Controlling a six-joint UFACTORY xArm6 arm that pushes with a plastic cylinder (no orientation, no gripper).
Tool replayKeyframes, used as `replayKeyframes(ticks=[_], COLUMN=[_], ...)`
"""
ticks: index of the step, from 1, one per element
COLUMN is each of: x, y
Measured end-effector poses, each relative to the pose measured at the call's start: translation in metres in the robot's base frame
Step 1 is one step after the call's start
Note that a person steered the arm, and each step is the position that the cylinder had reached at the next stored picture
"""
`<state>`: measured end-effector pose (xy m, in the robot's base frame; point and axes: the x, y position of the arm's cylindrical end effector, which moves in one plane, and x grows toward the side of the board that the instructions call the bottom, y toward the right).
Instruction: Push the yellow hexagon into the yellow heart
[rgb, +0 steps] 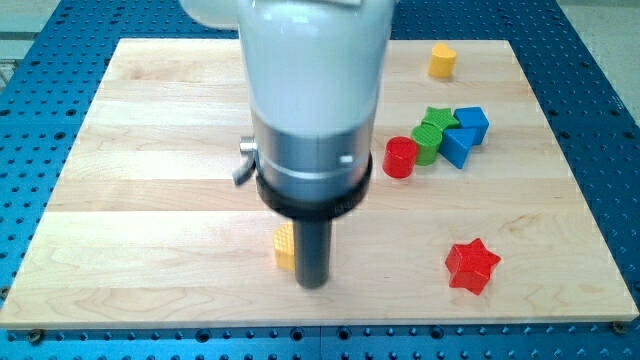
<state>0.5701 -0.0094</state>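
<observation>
The yellow hexagon (285, 247) lies low on the wooden board, left of centre, and the rod hides its right part. My tip (313, 284) rests on the board right against the hexagon's right side. The yellow heart (442, 60) sits far off at the view's top right, near the board's top edge. The arm's white and grey body fills the upper middle of the view and hides the board behind it.
A red cylinder (400, 157), two green blocks (431, 135), a blue cube (471, 122) and a blue triangular block (455, 146) cluster at the right. A red star (472, 265) lies at the lower right. Blue perforated table (40, 345) surrounds the board.
</observation>
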Motion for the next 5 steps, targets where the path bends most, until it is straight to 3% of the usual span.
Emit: replayKeyframes(ticks=[1,2,3,4,5], x=[-0.029,-0.012,-0.012,-0.050,-0.045], y=[-0.003,-0.005,-0.055,-0.062,-0.058])
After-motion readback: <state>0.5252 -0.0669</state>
